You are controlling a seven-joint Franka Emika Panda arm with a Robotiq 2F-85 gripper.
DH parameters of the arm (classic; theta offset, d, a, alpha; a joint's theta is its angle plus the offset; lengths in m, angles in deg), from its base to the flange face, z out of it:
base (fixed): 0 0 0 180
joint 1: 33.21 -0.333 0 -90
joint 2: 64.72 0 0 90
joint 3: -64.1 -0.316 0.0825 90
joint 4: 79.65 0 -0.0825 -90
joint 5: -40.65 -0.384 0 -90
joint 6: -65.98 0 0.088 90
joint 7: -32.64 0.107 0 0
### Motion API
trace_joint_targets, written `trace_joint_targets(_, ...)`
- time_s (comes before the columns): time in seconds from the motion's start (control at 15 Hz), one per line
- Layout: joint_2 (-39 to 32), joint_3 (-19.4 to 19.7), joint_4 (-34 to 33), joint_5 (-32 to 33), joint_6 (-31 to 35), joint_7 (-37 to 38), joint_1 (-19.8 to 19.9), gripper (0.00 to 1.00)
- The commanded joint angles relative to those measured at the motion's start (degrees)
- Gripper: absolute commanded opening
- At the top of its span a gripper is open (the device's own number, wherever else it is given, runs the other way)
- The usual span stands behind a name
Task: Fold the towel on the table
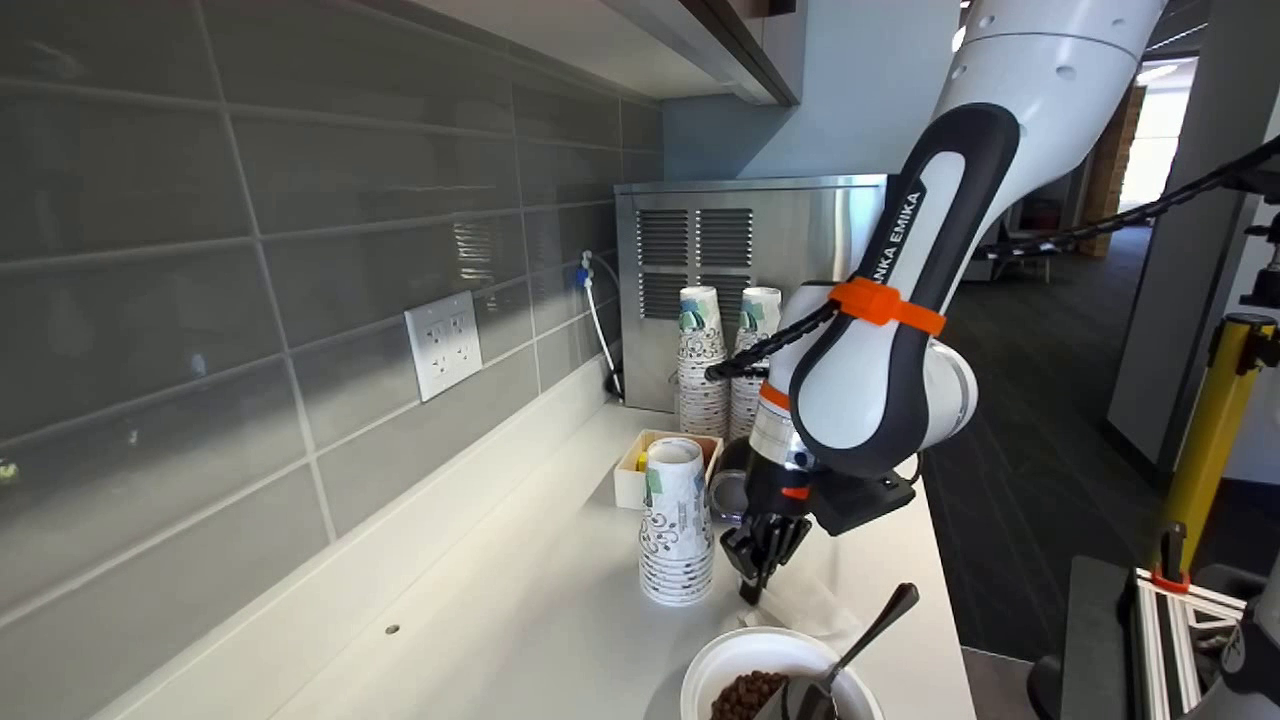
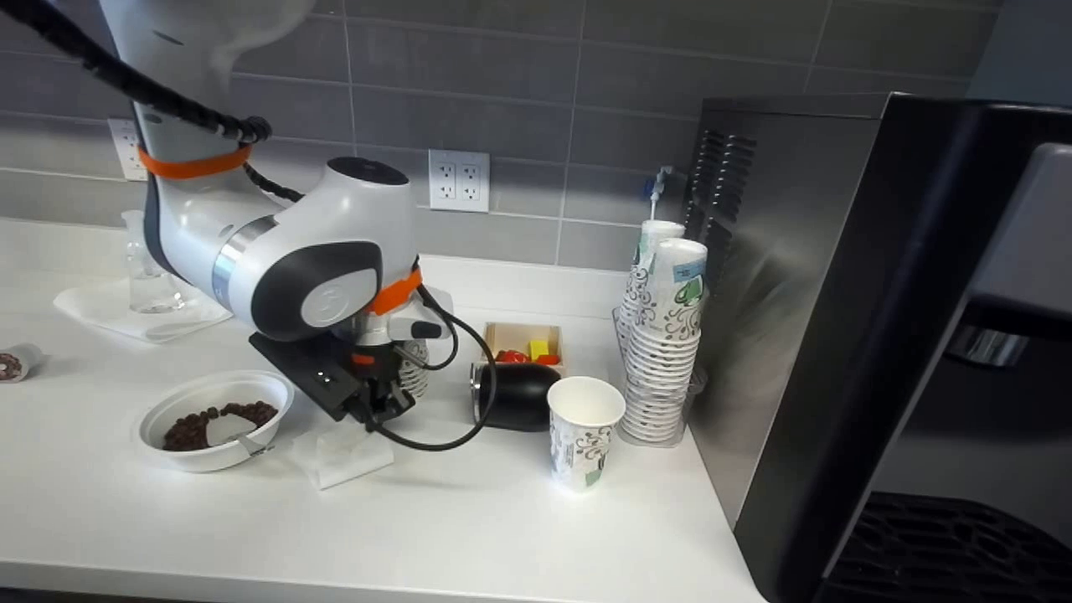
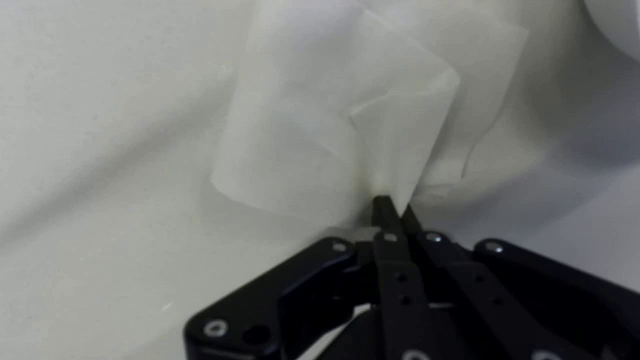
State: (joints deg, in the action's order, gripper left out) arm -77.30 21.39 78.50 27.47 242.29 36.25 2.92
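Observation:
The towel is a thin white sheet. It lies on the off-white table (image 1: 480, 620) between the bowl and the cup stack, and shows in both exterior views (image 1: 812, 606) (image 2: 347, 459). In the wrist view the towel (image 3: 295, 120) is creased, with one flap folded over and drawn to a point between the fingertips. My gripper (image 3: 397, 212) is shut on that corner, low over the table. In the exterior views the gripper (image 1: 752, 590) (image 2: 383, 410) is at the towel's edge on the side away from the bowl. The exact fingertip contact is hidden there.
A white bowl (image 2: 151, 427) of brown beans with a spoon stands beside the towel. A paper cup stack (image 1: 676, 530) is close to the gripper. A wooden box (image 2: 494, 337), black cup (image 2: 521, 398), single paper cup (image 2: 586, 427), tall cup stacks (image 2: 662, 360) and metal machine (image 2: 779, 251) stand farther along.

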Motion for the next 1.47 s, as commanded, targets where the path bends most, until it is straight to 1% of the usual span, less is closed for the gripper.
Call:
trace_joint_targets(0.0, -1.72, -5.32, 0.00, -1.58, -0.84, -3.94, 7.35, 0.00)
trace_joint_targets(0.13, -1.40, -6.19, 0.00, -1.02, -1.95, -3.87, 9.14, 0.00)
trace_joint_targets(0.4, -0.10, -5.14, -0.10, -0.34, -3.86, -2.70, 8.79, 0.00)
trace_joint_targets(0.53, 0.13, -4.80, -0.28, -0.23, -4.53, -2.44, 8.46, 0.28)
trace_joint_targets(0.67, 0.47, -4.33, -0.43, -0.10, -5.21, -2.13, 8.03, 0.40)
trace_joint_targets(1.13, 1.03, -3.63, -0.52, 0.17, -6.79, -1.66, 7.53, 0.95)
trace_joint_targets(1.2, 1.03, -3.52, -0.52, 0.21, -6.94, -1.61, 7.49, 0.99)
trace_joint_targets(1.4, 0.87, -3.32, -0.52, 0.21, -7.27, -1.60, 7.52, 1.00)
